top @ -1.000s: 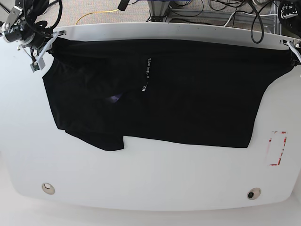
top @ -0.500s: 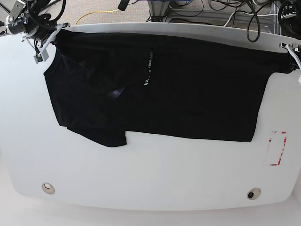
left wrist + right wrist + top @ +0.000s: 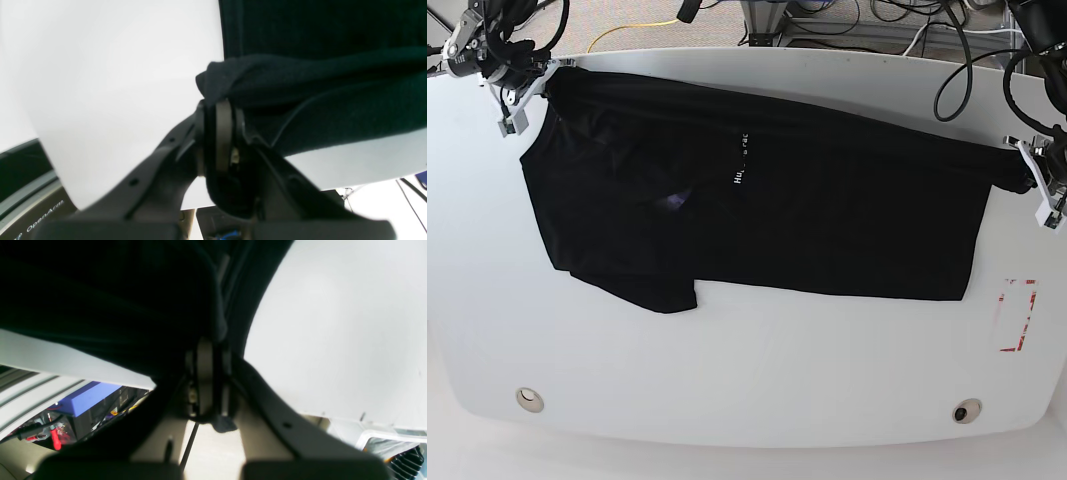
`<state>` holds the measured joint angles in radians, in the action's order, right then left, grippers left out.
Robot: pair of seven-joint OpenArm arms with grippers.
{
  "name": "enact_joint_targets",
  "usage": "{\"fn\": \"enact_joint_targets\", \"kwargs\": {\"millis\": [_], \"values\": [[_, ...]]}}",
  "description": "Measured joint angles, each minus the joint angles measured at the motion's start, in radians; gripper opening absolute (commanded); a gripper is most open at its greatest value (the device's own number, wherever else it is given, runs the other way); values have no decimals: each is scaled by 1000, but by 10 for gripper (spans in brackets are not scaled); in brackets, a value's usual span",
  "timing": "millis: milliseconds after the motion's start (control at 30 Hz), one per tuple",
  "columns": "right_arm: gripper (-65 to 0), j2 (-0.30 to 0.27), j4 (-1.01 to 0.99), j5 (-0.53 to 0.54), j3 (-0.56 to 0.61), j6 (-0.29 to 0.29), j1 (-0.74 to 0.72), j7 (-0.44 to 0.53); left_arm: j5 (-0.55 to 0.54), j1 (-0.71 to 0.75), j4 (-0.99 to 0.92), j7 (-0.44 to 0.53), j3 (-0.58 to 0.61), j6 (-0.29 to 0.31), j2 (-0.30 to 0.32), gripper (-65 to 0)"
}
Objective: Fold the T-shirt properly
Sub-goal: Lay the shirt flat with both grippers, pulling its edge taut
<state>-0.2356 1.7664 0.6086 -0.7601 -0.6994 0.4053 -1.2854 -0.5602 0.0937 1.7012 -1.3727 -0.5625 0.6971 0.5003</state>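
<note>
Here the left gripper pinches one far corner of the T-shirt, and the right gripper pinches the other. The shirt lies long side to side on the white table, its top edge by the far rim. Lots of bare table sits in front.
</note>
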Motion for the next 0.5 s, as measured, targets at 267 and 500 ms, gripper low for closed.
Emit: {"fn": "enact_joint_targets", "kwargs": {"millis": [267,500], "values": [[-650,0,-58,2,0,0,-20,29,60,-87,-130,0,52,0,2,-494],[-631,-3,-86,-40,-2,-1,-52,63,68,-150,-215,4,74,0,3,-300]]}}
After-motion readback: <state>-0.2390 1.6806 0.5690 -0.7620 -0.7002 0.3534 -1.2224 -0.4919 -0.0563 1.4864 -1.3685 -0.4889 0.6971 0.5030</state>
